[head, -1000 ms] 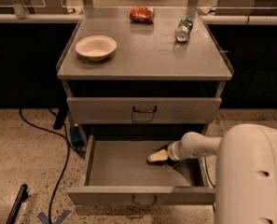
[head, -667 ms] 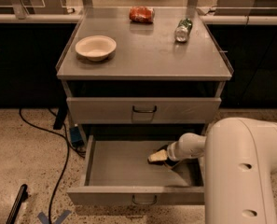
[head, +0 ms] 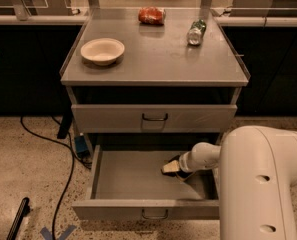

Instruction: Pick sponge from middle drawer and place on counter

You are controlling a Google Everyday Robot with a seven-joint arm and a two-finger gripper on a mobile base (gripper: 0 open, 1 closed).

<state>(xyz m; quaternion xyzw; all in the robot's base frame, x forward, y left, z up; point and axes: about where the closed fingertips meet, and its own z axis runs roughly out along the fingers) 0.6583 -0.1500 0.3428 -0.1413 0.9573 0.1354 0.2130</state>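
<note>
Inside the middle drawer, the gripper has its jaws clamped on the sponge.

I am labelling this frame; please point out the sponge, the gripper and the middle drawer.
middle drawer [head: 130,180]: camera view, bare floor.
sponge [head: 169,167]: camera view, pale foam side.
gripper [head: 180,168]: camera view, dark tip by the sponge, in that drawer.
</note>
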